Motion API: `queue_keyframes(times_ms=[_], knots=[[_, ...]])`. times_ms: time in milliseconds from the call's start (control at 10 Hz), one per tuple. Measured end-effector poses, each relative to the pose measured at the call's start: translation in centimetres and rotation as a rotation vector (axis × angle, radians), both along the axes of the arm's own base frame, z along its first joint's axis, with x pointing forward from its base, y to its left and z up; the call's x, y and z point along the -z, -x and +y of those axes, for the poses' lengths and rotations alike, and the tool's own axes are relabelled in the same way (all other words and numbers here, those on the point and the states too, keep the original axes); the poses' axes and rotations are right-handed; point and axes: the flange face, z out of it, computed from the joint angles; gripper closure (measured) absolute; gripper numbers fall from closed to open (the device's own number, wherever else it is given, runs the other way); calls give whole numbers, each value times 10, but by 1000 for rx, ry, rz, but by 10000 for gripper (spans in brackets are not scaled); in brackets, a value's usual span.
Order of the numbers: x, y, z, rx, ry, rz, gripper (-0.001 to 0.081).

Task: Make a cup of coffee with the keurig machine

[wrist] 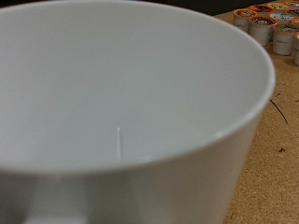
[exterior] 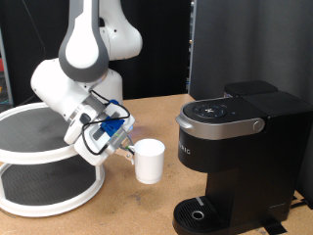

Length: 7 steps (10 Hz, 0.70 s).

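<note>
Judging by its look, the cup point(exterior: 149, 161) was a small, light, rigid ceramic-like mug with a glossy wall that I expected to be slippery and chippable, so the handle side or rim seemed the sensible hold. It stood or hung low at the bench point(exterior: 127, 211), just to the exterior view's left of the keurig machine point(exterior: 235, 157), not yet on the round drip tray point(exterior: 199, 213). My claw point(exterior: 125, 145) was right against the cup's left side, apparently gripping it there, though I could not tell this for certain; the wrist view was nearly filled by the cup's empty white interior. A white two-tier turntable point(exterior: 44, 162) crowded the left, several coffee pods point(wrist: 271, 23) lay beyond the rim, and open bench remained between cup and machine.
</note>
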Motion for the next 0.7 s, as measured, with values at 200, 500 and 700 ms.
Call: queue_keyframes(times_ms=[200,500,700], knots=[[3,-7,5,4,0,-1,737],[6,-17,14,7,-4,-2,737],[6,-21,20,6,-7,-5,737]])
